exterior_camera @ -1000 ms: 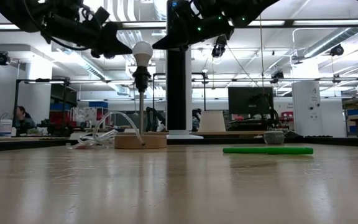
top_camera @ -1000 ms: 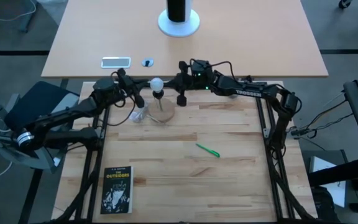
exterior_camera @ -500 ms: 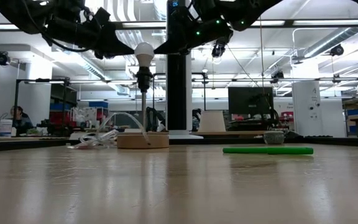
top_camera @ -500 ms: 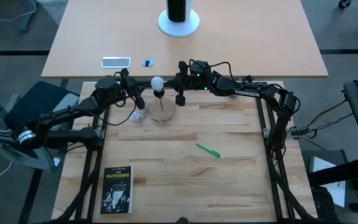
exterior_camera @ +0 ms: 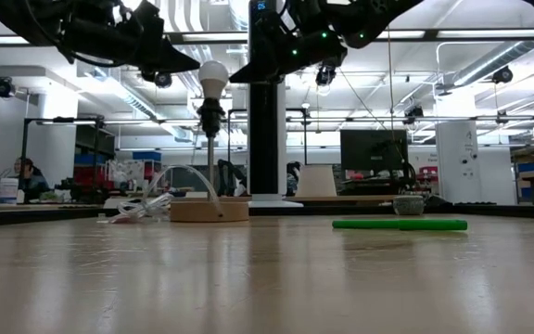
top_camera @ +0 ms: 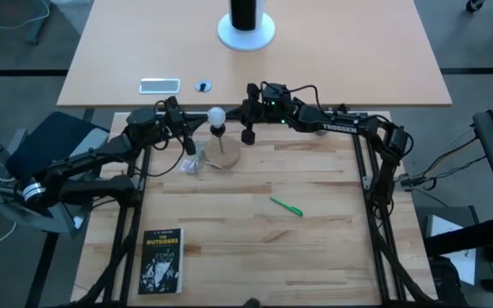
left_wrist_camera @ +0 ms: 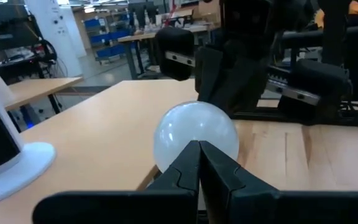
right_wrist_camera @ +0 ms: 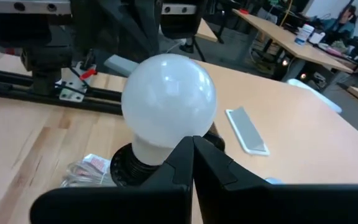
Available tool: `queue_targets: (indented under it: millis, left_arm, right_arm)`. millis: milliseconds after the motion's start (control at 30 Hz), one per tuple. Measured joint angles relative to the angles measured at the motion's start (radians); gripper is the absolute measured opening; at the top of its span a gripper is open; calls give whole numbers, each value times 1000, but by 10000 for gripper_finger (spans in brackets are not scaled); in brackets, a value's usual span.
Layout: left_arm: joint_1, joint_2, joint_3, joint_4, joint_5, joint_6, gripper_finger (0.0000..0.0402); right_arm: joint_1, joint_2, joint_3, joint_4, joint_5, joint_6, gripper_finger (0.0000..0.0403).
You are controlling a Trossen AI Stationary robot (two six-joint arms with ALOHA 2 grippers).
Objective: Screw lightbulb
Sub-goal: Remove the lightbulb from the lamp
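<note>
The lightbulb (top_camera: 216, 114) was seated upright in a black socket (right_wrist_camera: 135, 167) on a thin post over a round wooden base (top_camera: 226, 157), near the surface's (top_camera: 315, 248) far edge. The left gripper (top_camera: 190, 135) and right gripper (top_camera: 248, 130) were seen just beside it, one on each side, fingers pressed together, nothing held. A green pen (top_camera: 286, 206) was spotted nearer, well apart.

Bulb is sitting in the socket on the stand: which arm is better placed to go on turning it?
Roughly even, slightly the right. Both end effectors, left and right, flank the lightbulb shut, gripping nothing, and either must open first; the right sits marginally closer.
</note>
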State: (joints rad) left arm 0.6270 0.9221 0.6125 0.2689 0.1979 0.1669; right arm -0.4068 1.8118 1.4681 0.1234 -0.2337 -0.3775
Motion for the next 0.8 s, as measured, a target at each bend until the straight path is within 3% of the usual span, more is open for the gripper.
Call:
queue_targets:
  millis: [100, 233, 300, 533, 800]
  left_arm:
    - [0, -2, 0, 0, -4, -7, 0]
    - [0, -20, 0, -13, -43, -11, 0]
    - [0, -24, 0, -21, -77, -1, 0]
    - [1, 1, 0, -10, -110, 55, 0]
    - [2, 19, 0, -8, -64, 56, 0]
  right_arm:
    - [-2, 0, 0, -7, 9, -3, 0]
    - [-3, -30, -3, -108, 152, -45, 0]
    - [-6, -54, -3, -130, 162, -51, 0]
    - [-1, -47, -3, -59, -63, -45, 0]
    - [-8, -5, -3, -6, -53, -9, 0]
